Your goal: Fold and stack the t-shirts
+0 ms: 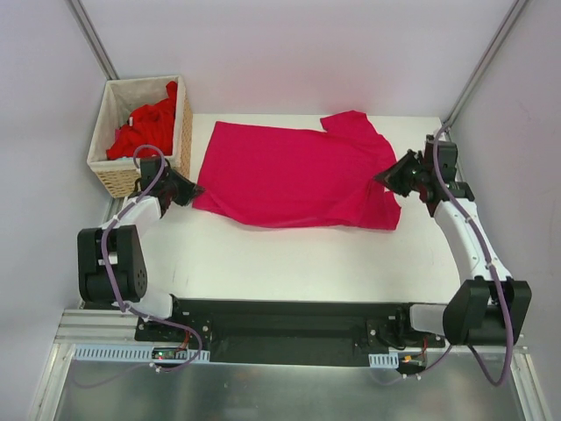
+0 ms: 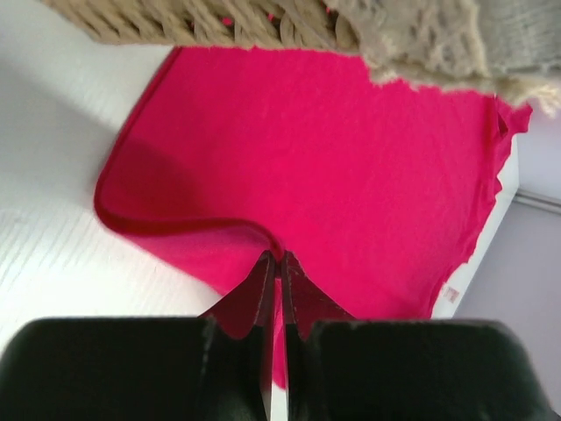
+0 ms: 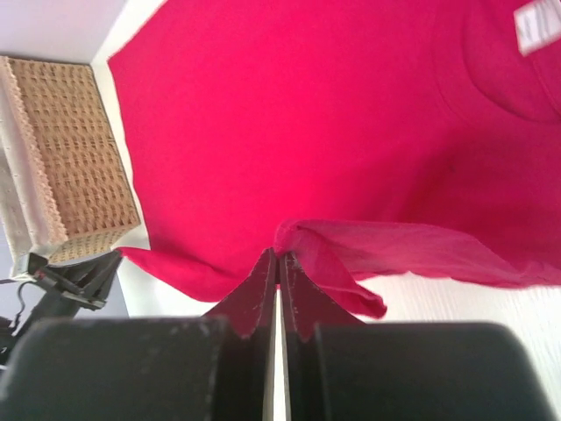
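Crimson t-shirt [image 1: 289, 175] lies spread along the worktop's [image 1: 289, 263] far edge, beside a basket [image 1: 112, 180] of red shirts [image 1: 145, 123] in the far left corner. Left claw [image 1: 193, 189] and right claw [image 1: 384, 178], arms stretched low and angled inward, each pinch an opposite end of the cloth, seemingly to draw it flat for folding.

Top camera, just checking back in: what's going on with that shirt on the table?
The magenta t-shirt lies spread on the table, held at both ends. The left gripper is pinched shut on its hem corner beside the basket; the right gripper is shut on bunched cloth at the opposite end. More red shirts sit in the basket. No fold or stack shows yet.
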Motion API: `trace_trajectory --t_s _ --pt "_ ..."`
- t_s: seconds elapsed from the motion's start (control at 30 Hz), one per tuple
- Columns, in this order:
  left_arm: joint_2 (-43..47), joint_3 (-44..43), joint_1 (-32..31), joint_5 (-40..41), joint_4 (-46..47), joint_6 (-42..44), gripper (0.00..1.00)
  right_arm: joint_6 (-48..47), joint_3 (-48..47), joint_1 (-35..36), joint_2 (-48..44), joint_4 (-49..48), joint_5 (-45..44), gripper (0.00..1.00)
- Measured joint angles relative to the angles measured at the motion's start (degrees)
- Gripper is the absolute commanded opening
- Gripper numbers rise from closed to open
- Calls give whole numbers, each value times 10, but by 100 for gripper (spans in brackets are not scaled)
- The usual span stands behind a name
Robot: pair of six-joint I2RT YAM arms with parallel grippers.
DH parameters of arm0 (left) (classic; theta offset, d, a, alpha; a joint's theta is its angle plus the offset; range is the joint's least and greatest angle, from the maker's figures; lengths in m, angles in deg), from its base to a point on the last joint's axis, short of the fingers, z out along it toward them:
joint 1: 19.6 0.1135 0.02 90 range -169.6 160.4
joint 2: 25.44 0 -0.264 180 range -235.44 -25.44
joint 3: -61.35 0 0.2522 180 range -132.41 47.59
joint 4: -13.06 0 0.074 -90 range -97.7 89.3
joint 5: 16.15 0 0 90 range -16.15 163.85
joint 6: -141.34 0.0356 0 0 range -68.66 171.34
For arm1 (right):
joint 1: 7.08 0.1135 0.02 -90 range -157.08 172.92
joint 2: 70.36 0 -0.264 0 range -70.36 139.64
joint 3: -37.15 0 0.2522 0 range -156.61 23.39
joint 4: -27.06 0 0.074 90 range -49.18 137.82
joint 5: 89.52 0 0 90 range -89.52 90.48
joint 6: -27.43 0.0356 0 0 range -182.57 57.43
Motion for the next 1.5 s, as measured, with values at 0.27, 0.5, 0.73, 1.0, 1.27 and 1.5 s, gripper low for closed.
trace_trajectory --t_s 0.27,0.5,0.73,1.0,1.27,1.5 --pt "-58 -56 -30 21 -10 2 0 -2 -76 13 80 -6 -24 1" --pt "-68 -89 -36 39 -60 2 0 -7 -80 11 106 -5 -44 1" --pt "-63 -96 -37 59 -81 6 0 -11 -80 5 108 -2 -56 1" --pt "-48 -95 -36 84 -87 12 0 -18 -80 2 90 14 -61 1" --pt "30 -65 -23 121 -85 24 0 -22 -79 -7 42 26 -61 1" --pt "134 -35 -13 144 -120 36 0 -22 -78 -10 23 39 -60 1"
